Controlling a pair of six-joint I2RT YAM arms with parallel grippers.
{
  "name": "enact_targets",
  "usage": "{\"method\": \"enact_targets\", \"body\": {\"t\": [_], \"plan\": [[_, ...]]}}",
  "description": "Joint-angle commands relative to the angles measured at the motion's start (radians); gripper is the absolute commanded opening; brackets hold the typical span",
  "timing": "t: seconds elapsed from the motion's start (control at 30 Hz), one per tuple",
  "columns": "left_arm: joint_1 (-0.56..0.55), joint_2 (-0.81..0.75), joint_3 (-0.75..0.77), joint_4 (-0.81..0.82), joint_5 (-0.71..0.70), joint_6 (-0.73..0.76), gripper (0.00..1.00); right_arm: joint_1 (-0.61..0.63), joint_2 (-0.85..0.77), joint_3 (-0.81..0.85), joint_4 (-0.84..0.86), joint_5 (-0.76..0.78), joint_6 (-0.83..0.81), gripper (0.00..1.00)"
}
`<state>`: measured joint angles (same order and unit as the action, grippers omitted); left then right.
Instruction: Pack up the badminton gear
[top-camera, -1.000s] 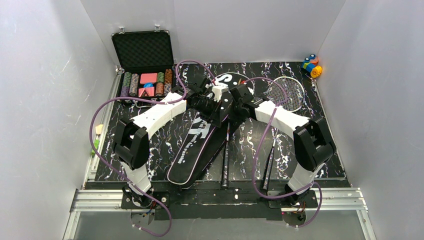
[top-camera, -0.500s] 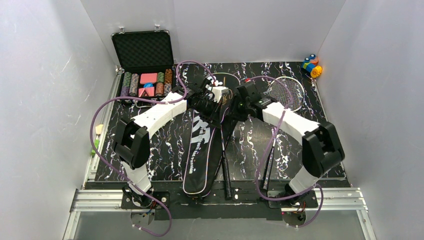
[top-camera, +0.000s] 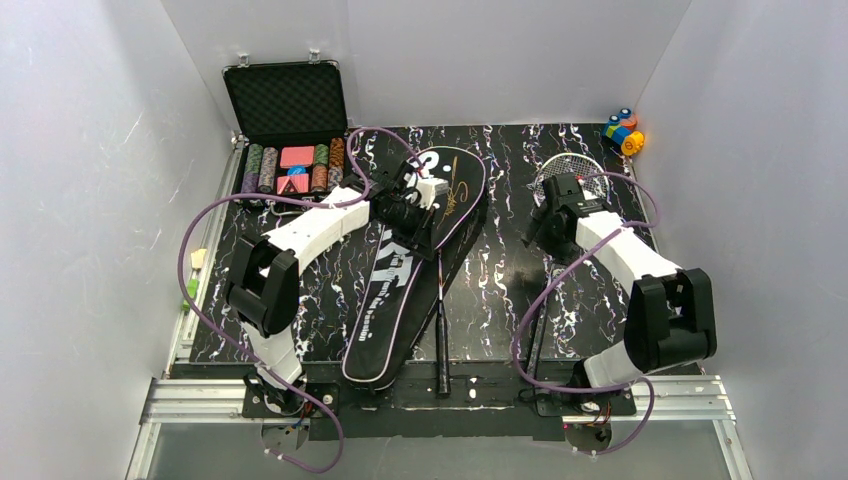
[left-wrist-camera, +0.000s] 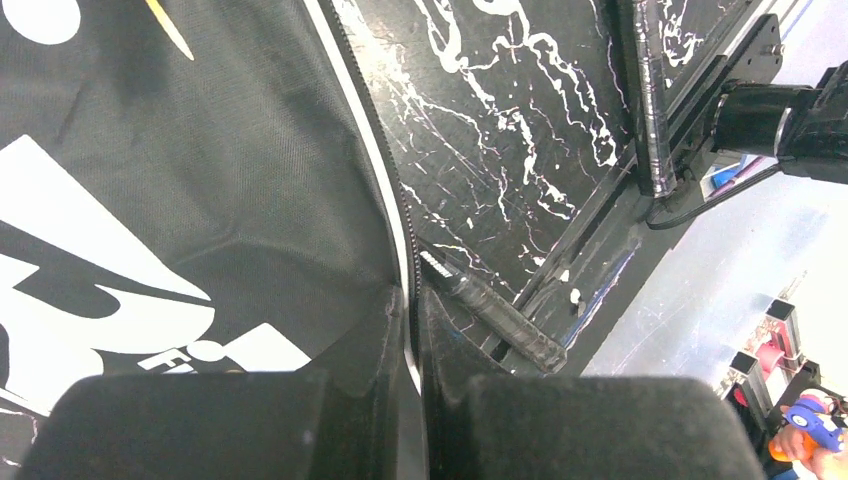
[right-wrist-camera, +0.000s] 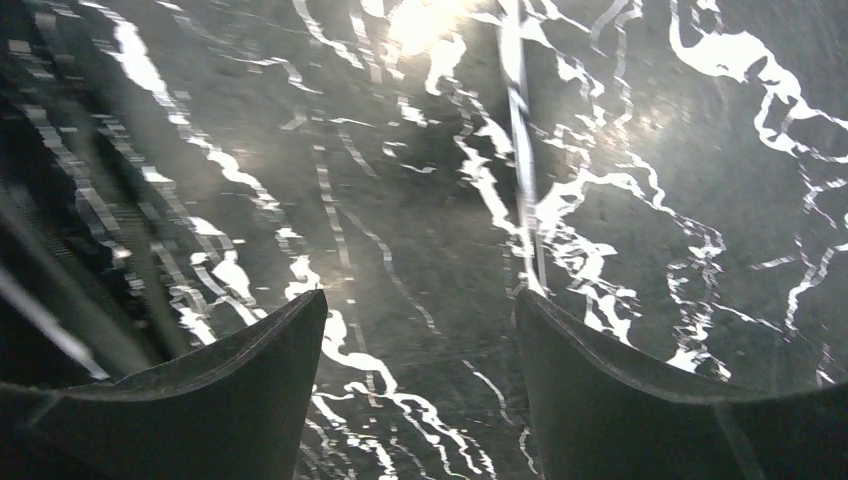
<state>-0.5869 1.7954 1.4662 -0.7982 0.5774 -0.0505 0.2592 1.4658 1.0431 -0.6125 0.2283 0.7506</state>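
Note:
The black racket bag (top-camera: 400, 270) lies slantwise on the marbled mat, its white lettering up. A racket's dark handle (top-camera: 440, 345) sticks out from under its right edge and also shows in the left wrist view, the handle (left-wrist-camera: 495, 312) lying beside the zip. My left gripper (top-camera: 428, 215) is shut on the bag's zipped right edge (left-wrist-camera: 400, 200), pinched between its fingers (left-wrist-camera: 412, 296). A second silver-framed racket (top-camera: 578, 178) lies at the back right. My right gripper (top-camera: 540, 232) hovers just in front of its head, open and empty (right-wrist-camera: 420, 295) over the bare mat; a thin pale shaft (right-wrist-camera: 520, 150) runs past its right finger.
An open black case of poker chips (top-camera: 290, 150) stands at the back left. Small colourful toy blocks (top-camera: 622, 131) sit in the back right corner. A long dark bar (top-camera: 537, 340) lies near the right arm's base. Grey walls close in the mat (top-camera: 500, 270).
My right gripper has opened, let go of the bag and swung right toward the second racket. The bag has dropped flat. My left gripper keeps its grip.

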Motion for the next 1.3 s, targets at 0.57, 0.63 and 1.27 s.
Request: {"method": "enact_targets", "body": {"t": [0.57, 0.63, 1.27], "plan": [[0.062, -0.095, -0.055, 0.017, 0.041, 0.023, 0.0, -0.041, 0.151, -0.092, -0.006, 0.068, 0.026, 0.62], [0.062, -0.096, -0.055, 0.017, 0.039, 0.023, 0.0, -0.041, 0.157, -0.097, 0.002, 0.053, 0.03, 0.6], [0.062, -0.085, -0.038, 0.009, 0.041, 0.019, 0.0, 0.101, 0.016, -0.237, 0.073, -0.006, 0.01, 0.01]]}}
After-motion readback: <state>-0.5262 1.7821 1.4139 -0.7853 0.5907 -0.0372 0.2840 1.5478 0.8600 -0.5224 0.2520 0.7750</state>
